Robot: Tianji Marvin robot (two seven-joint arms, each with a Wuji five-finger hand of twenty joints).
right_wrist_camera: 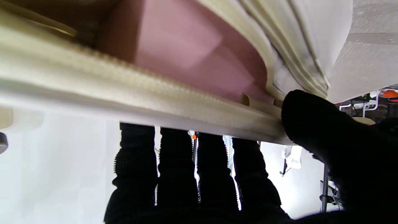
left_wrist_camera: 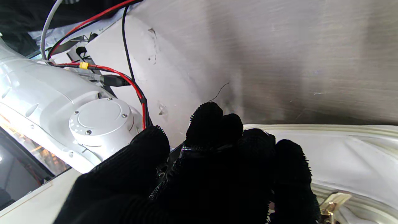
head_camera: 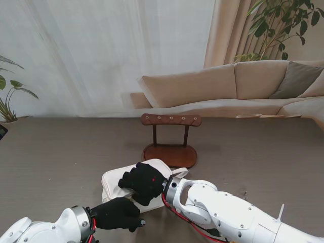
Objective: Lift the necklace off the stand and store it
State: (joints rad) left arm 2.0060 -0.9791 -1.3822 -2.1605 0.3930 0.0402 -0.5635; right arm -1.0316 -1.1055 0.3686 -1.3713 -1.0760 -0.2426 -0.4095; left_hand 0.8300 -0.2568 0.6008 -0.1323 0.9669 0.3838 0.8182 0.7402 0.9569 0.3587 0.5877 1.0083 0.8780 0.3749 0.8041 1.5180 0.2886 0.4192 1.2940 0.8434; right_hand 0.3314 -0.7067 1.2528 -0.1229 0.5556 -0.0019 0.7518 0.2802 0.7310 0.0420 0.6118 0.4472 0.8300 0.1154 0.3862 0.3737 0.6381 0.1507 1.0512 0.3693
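A beige sofa (head_camera: 238, 88) stands behind the grey table (head_camera: 61, 152). White curtains (head_camera: 101, 50) hang at the back. Green plants (head_camera: 276, 23) grow in the corner.

Wooden necklace stand and cream zip pouch on the grey bench.

The necklace stand (head_camera: 170, 142) stands upright near the middle of the bench (head_camera: 61, 152): a dark brown oval base, two thin posts, and a flat crossbar on top with a row of small pale pegs. No chain can be made out on it from the stand camera. The pouch (head_camera: 114, 183) lies nearer to me and slightly left of the stand, its far corner close to the oval base. It is soft, off-white and roughly rectangular, with a ribbed zip edge (right_wrist_camera: 174, 96). The right wrist view shows its mouth parted, exposing a pink lining (right_wrist_camera: 186, 53). The necklace itself cannot be seen.
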